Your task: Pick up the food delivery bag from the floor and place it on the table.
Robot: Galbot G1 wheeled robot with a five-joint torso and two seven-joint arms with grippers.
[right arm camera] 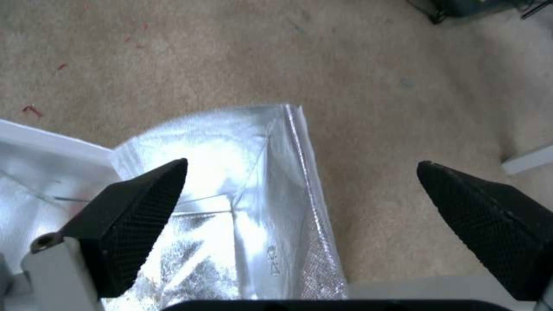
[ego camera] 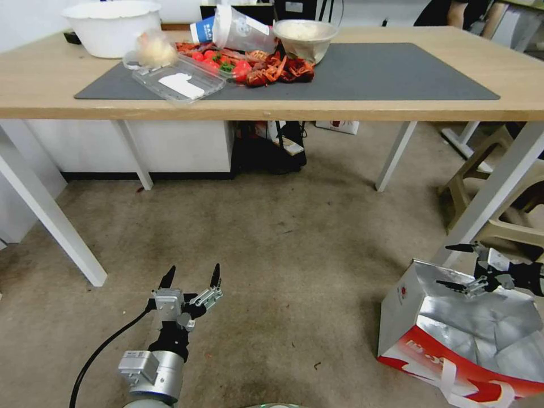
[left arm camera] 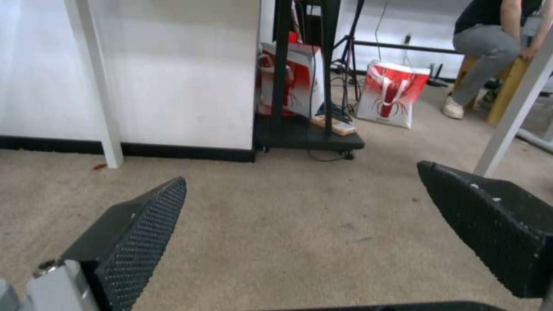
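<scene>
**Head view: right gripper straddles the bag's rim**

The table spans the top, from ten to two o'clock, dark mat and white bowl on it. Below lies the floor, and at four o'clock the food delivery bag sits on it, foil mouth gaping. The right gripper hangs at the bag's far rim, fingers spread wide, one inside, one outside. At seven o'clock the left gripper hovers over carpet, fingers parted, holding nothing.
</scene>
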